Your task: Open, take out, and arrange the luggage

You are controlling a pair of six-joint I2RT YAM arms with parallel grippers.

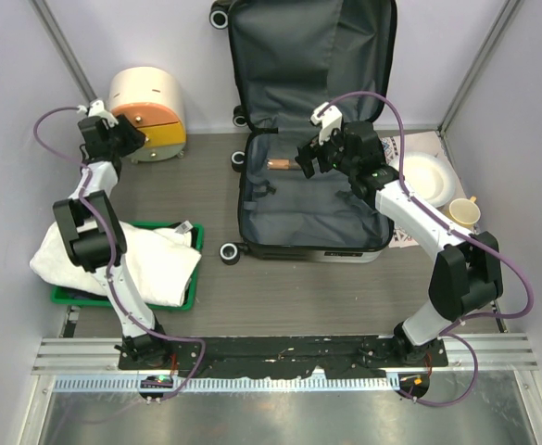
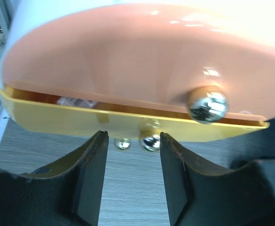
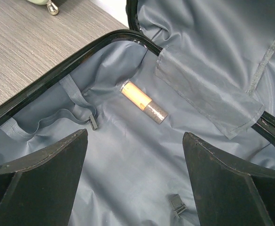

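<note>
While the luggage (image 1: 313, 222) lies wide open in the middle of the counter (image 1: 280, 297), with its lid leaning up at the back, both arms have a job to do.

Far left, a green tray (image 1: 113, 299) holds a white cloth (image 1: 113, 255), so I think little room is left there. Behind it stands a round drawer box (image 1: 145, 93). The left claw (image 2: 133, 136) is spread, with one finger on each side of the small silver knob (image 2: 150, 140) on the yellow drawer (image 2: 81, 120). It does not pinch the knob yet. It should close gently and pull straight back.

Inside the luggage, near the back wall, lies a small tube (image 3: 143, 101), part tan and part grey. The right claw (image 3: 135, 136) hangs over it, spread wide and holding nothing. To do this well, it should turn so its fingers cross the tube, then go straight down. A strap buckle (image 3: 94, 123) sits near the tube, and a cloth flap lies just beside it. Either could snag.

Far right, a white plate (image 1: 428, 171) and a cup (image 1: 463, 213) crowd that side. Bare counter in front of the luggage looks like the best way out.
</note>
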